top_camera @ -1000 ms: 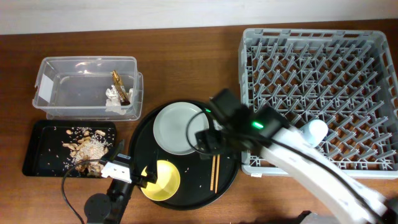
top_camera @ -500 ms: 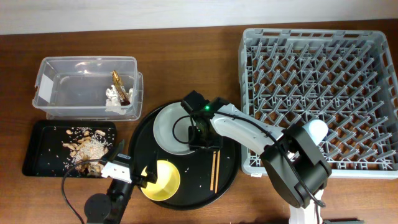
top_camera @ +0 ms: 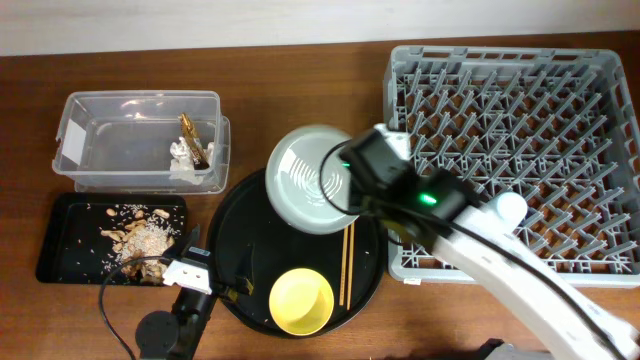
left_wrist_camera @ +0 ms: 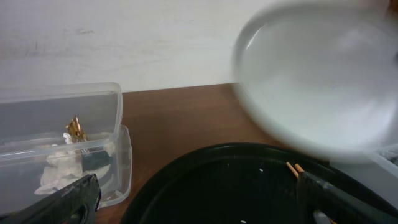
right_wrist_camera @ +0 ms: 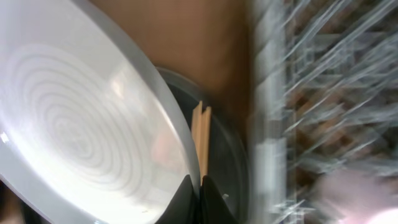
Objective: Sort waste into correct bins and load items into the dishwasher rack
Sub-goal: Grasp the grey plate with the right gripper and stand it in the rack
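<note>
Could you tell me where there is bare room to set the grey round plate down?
Bare wood lies between the clear plastic rectangular tub and the grey pegged dishwasher rack, behind the large round black tray. The rack's back rows stand empty. The tray's front is crowded by wooden chopsticks and a yellow bowl.

overhead: straight down on whole brown wooden counter [top_camera: 300, 60] | left wrist: low, level, facing white wall [left_wrist_camera: 124, 37] | right wrist: close on round grey plate [right_wrist_camera: 74, 124] (seen in all three)
</note>
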Controlling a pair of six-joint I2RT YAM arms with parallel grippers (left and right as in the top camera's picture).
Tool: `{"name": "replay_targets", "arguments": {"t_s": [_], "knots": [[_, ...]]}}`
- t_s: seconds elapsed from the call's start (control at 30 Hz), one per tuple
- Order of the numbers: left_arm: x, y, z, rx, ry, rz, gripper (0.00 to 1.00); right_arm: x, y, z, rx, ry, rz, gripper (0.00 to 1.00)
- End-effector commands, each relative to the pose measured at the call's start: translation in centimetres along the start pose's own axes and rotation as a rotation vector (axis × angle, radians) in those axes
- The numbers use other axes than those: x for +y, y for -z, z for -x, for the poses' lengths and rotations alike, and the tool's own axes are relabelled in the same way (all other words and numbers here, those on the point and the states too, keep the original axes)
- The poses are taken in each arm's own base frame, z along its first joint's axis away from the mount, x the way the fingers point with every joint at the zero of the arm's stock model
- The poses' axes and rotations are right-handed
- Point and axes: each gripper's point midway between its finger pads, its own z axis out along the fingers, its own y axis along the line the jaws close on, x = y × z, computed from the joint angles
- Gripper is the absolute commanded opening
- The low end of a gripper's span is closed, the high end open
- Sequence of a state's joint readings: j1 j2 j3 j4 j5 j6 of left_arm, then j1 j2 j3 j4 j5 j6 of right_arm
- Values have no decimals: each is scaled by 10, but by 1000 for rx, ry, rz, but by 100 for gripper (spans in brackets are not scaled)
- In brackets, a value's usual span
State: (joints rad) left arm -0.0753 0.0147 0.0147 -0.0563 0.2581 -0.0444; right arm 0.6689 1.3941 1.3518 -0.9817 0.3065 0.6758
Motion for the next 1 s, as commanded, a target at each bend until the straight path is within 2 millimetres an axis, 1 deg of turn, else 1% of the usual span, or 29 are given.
{"name": "replay_targets", "arguments": {"t_s": [0.0, 0.03, 0.07, 0.1, 0.17, 0.2, 0.23, 0.33, 0.37, 0.43, 0.47, 0.5, 0.57, 0.6, 0.63, 0.67, 0.7, 0.73, 0.77, 0.8, 0.83, 0.87, 0.9, 0.93, 0.97], "knots": [[0, 0, -2, 3, -14, -2, 99, -72, 45, 48, -275, 51, -306, 4], [0, 0, -2, 3, -14, -2, 99, -100, 54, 61, -335, 13, -420, 4], [0, 0, -2, 3, -14, -2, 100, -122, 59, 70, -365, -23, -505, 4], [0, 0, -2, 3, -14, -2, 99, -153, 61, 80, -390, -81, -621, 4], [0, 0, -2, 3, -14, -2, 99, -186, 61, 90, -408, -147, -739, 4], [0, 0, -2, 3, -14, -2, 99, -205, 58, 95, -413, -187, -799, 4], [0, 0, -2, 3, -15, -2, 99, -219, 52, 99, -402, -203, -837, 4], [0, 0, -2, 3, -15, -2, 99, -249, 28, 110, -361, -195, -941, 4], [0, 0, -2, 3, -14, -2, 100, -253, 19, 111, -346, -185, -961, 4], [0, 0, -2, 3, -14, -2, 99, -252, -8, 110, -309, -156, -981, 4], [0, 0, -2, 3, -15, -2, 99, -251, -17, 108, -289, -140, -985, 4], [0, 0, -2, 3, -14, -2, 99, -249, -32, 103, -255, -111, -993, 4], [0, 0, -2, 3, -14, -2, 99, -238, -50, 94, -201, -51, -982, 4], [0, 0, -2, 3, -14, -2, 99, -229, -54, 91, -188, -22, -966, 4], [0, 0, -2, 3, -15, -2, 99, -209, -55, 88, -183, 31, -939, 4], [0, 0, -2, 3, -14, -2, 99, -197, -56, 85, -180, 65, -921, 8], [0, 0, -2, 3, -14, -2, 99, -178, -56, 77, -163, 127, -899, 24], [0, 0, -2, 3, -15, -2, 99, -166, -56, 73, -153, 167, -882, 35], [0, 0, -2, 3, -14, -1, 99, -149, -54, 66, -142, 206, -846, 50], [0, 0, -2, 3, -14, -2, 99, -133, -54, 61, -126, 234, -794, 54], [0, 0, -2, 3, -15, -2, 99, -111, -53, 53, -100, 265, -717, 59], [0, 0, -2, 3, -14, -2, 99, -90, -53, 44, -67, 285, -626, 60], [0, 0, -2, 3, -15, -2, 99, -52, -52, 22, 5, 310, -448, 61], [0, 0, -2, 3, -14, -2, 99, -30, -52, 7, 55, 314, -333, 64], [0, 0, -2, 3, -14, -2, 99, 1, -51, -18, 149, 316, -163, 68]]}}
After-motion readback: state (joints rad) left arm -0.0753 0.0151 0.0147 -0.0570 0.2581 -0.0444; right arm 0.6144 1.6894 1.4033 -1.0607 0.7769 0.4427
